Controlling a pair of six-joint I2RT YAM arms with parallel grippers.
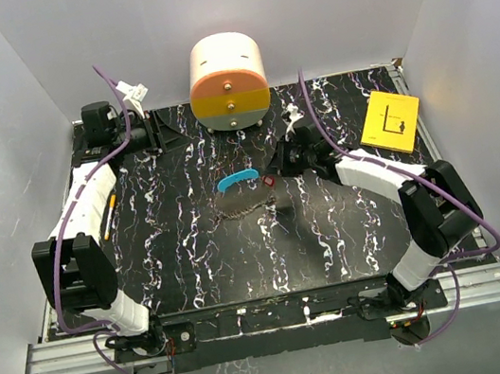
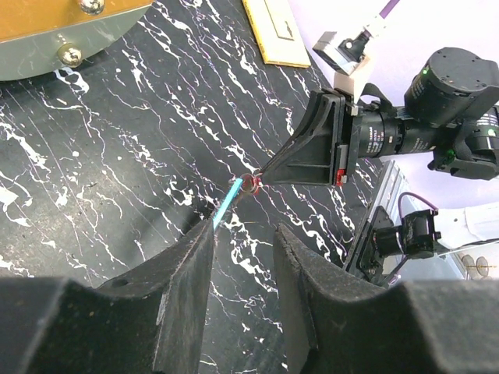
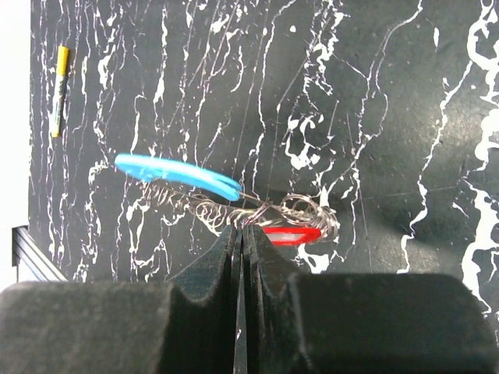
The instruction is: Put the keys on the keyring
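From above, the keyring (image 1: 237, 180), an oval loop of bright-blue band and pale wire coil, hangs mid-table with its long axis left-right and the tiny red oblong key (image 1: 271, 181) at its right end; the print on the flat yellow card (image 1: 391, 121) is too small to read. The left wrist view shows the left gripper (image 2: 243, 238) part-open and empty. The right wrist view shows the right gripper (image 3: 242, 231) pinched shut on the coil.

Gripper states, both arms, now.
Left gripper: open, nothing between the fingers.
Right gripper: closed, pinching the keyring at its wire coil, beside the red key.
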